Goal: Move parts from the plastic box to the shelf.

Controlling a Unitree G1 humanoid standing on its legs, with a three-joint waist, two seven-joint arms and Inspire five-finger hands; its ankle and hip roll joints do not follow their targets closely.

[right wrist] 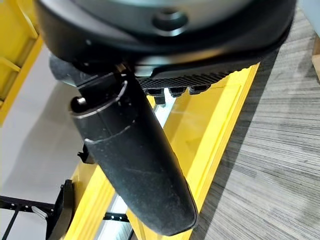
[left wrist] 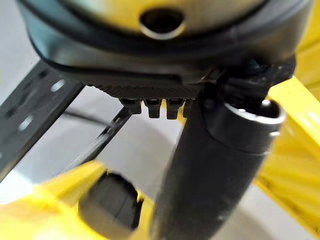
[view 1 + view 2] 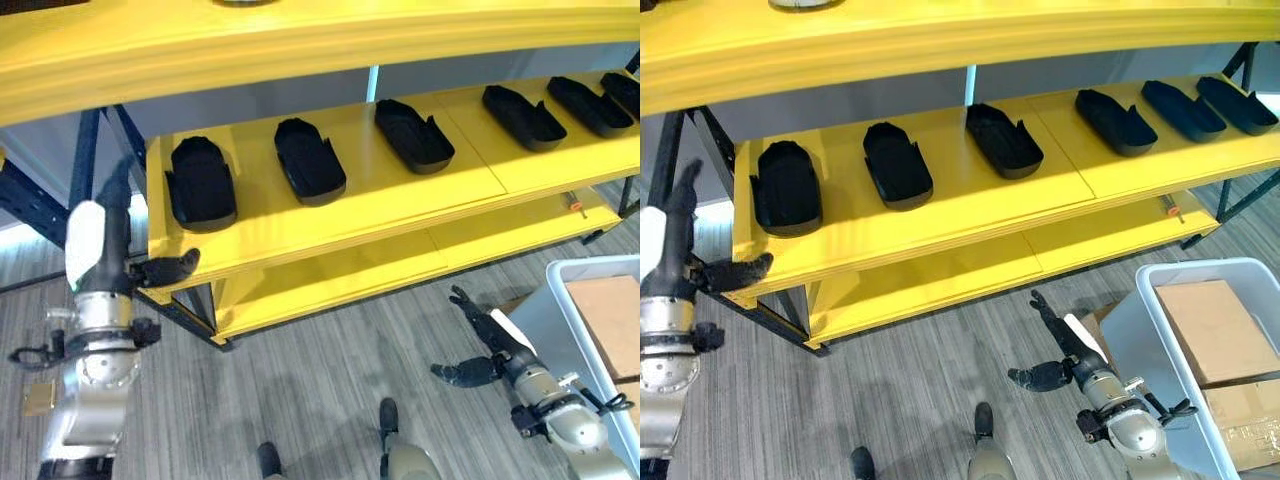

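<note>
Several black moulded parts lie in a row on the yellow shelf's (image 3: pixel 400 205) middle board, from the leftmost part (image 3: pixel 200 183) across to the rightmost ones (image 3: pixel 588 105). My left hand (image 3: pixel 95 245) stands open by the shelf's left front corner, fingers pointing forward, thumb (image 3: pixel 165 268) reaching toward the board's edge, holding nothing. My right hand (image 3: pixel 490 350) hangs open over the floor, low and in front of the shelf, just left of the grey plastic box (image 3: pixel 1160 300). It is empty too. The right wrist view shows its straight thumb (image 1: pixel 135 165) before the shelf.
Cardboard boxes (image 3: pixel 1215 330) lie in the plastic box at the lower right. A small orange-tipped tool (image 3: pixel 573 205) rests on the lower board's right end. A dark blue frame (image 3: pixel 90 150) stands behind the shelf's left side. Grey striped floor (image 3: pixel 330 370) lies between shelf and box.
</note>
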